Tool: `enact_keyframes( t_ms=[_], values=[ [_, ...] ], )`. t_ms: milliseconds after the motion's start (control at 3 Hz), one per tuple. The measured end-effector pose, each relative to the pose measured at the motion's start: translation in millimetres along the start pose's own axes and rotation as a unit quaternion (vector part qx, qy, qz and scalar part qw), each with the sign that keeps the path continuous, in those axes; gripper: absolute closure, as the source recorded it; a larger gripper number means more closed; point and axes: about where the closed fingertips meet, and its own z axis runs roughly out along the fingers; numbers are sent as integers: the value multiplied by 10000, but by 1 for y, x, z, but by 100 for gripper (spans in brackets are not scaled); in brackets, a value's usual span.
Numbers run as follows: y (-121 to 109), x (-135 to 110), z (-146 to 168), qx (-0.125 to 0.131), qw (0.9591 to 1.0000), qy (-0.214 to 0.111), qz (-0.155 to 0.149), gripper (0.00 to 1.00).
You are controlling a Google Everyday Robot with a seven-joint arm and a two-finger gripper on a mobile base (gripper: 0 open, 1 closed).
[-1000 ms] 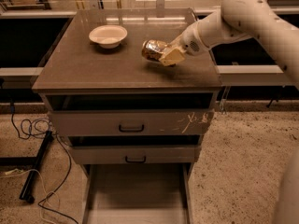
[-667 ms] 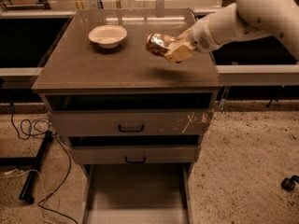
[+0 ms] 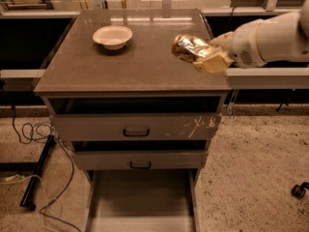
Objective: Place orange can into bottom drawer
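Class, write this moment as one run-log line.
tool: grips orange can over cabinet top, right side | bottom drawer: open | bowl: on cabinet top

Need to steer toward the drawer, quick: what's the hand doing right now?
Hand: closed on the orange can, held over the right side of the cabinet top.
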Motion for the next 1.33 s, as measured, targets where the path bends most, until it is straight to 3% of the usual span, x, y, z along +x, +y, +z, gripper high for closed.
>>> enact_keyframes(
  t_ms=[333, 1000, 1333],
  values=[
    [27, 26, -38, 226, 9996, -81, 162, 100],
    [31, 29, -34, 180, 9996, -68, 197, 100],
    [49, 41, -26, 43, 9994, -72, 345, 100]
  ],
)
